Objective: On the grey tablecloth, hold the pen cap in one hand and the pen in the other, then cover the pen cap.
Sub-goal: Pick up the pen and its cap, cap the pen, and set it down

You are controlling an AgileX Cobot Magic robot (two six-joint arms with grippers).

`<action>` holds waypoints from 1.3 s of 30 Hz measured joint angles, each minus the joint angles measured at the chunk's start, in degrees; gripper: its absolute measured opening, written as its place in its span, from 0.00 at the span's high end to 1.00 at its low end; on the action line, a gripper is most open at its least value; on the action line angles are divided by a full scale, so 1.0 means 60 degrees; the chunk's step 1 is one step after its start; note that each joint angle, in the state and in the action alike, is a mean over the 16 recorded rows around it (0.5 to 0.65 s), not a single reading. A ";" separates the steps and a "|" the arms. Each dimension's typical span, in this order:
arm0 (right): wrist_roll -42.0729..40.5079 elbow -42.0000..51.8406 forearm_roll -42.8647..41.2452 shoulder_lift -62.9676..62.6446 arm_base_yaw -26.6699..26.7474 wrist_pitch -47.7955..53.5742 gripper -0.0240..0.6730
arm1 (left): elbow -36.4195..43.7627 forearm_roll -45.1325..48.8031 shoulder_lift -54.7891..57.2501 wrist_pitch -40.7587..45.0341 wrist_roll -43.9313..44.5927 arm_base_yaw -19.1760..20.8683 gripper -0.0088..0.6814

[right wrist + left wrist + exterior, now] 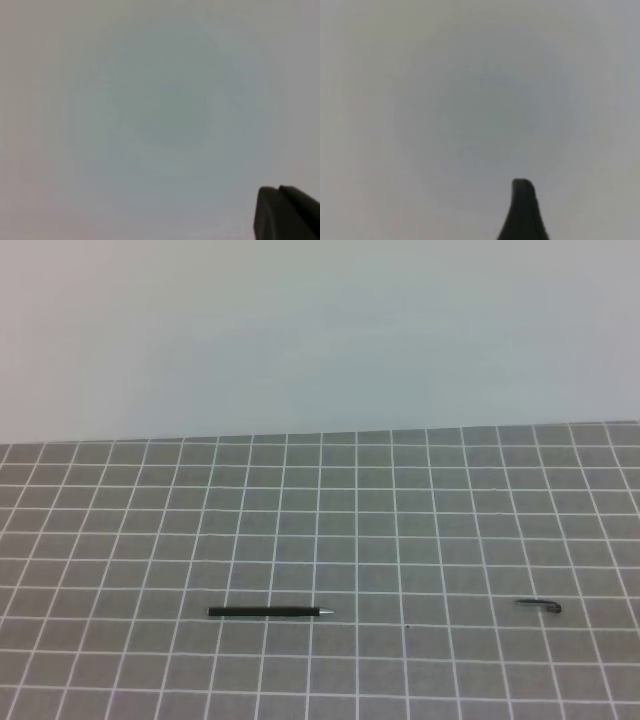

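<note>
Nothing done yet, as I judge it — the pen lies flat on the grey tablecloth, front left, silvery tip pointing right. The pen cap lies well apart from it, front right, also flat on the cloth, clip side hard to read at this size. Neither is touched or lifted.

Left to do: all of it — pick up both pieces, 1 per claw, line them up, push cap onto tip.

My arms don't show in the high view at all. Each wrist camera sees only a blank pale surface, no cloth, no pen, no cap. In the left wrist view 1 dark fingertip pokes up at the bottom edge; its partner is out of frame, which fits my left claw standing spread wide, holding nothing I can see. In the right wrist view a dark lump sits in the bottom right corner — my right claw, fingers pressed together, empty as far as I can see.

Whether the cap's open end faces the pen I can't make out.
</note>
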 joint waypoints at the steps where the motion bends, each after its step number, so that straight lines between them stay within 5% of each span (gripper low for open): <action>1: -0.0006 -0.0050 0.0025 0.0000 0.0000 0.0263 0.97 | 0.0000 -0.0027 0.0000 -0.0010 -0.0023 0.0000 0.31; 17: -0.0652 -0.2858 0.0015 0.1052 0.0000 0.5526 0.97 | 0.0016 0.0037 0.0000 0.0893 -0.0023 0.0000 0.31; 28: -0.0844 -0.4206 -0.0048 0.2698 0.0000 0.6866 0.97 | 0.0017 0.0100 0.0000 0.0813 -0.0031 0.0000 0.32; 39: -0.0904 -0.4246 -0.0101 0.3001 0.0000 0.7004 0.97 | 0.0017 0.0317 0.0000 0.0879 -0.0084 0.0000 0.67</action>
